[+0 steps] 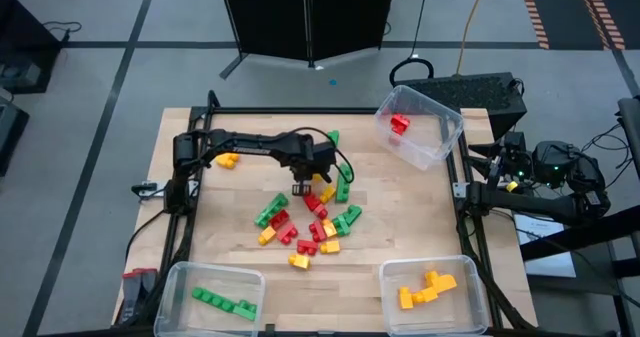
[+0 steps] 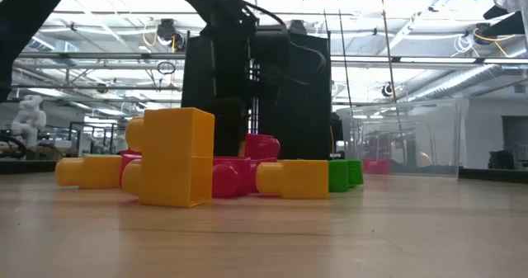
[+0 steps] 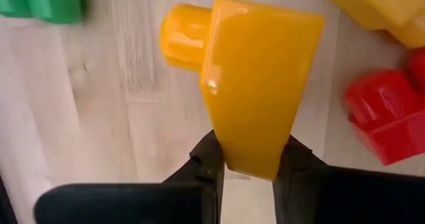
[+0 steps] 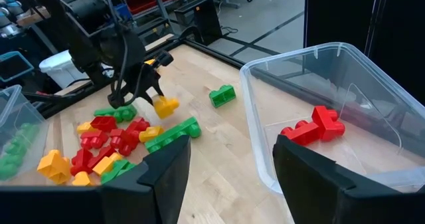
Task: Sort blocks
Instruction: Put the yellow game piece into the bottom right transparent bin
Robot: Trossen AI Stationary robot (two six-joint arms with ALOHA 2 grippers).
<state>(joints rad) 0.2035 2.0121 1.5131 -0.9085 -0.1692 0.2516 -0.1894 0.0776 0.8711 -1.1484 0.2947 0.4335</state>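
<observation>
Wooden table point(image 1: 400, 237): I see my left gripper point(image 3: 247, 167) clamped on a glossy yellow-orange plastic brick point(image 3: 255, 84), one round stud projecting sideways, lifted above the pile.

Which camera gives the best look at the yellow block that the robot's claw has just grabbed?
The left wrist view: the yellow block fills it, pinched between the left gripper. The right wrist view shows it small, held off the table. The high view mostly hides it under the gripper. In the low view I cannot pick it out.
</observation>
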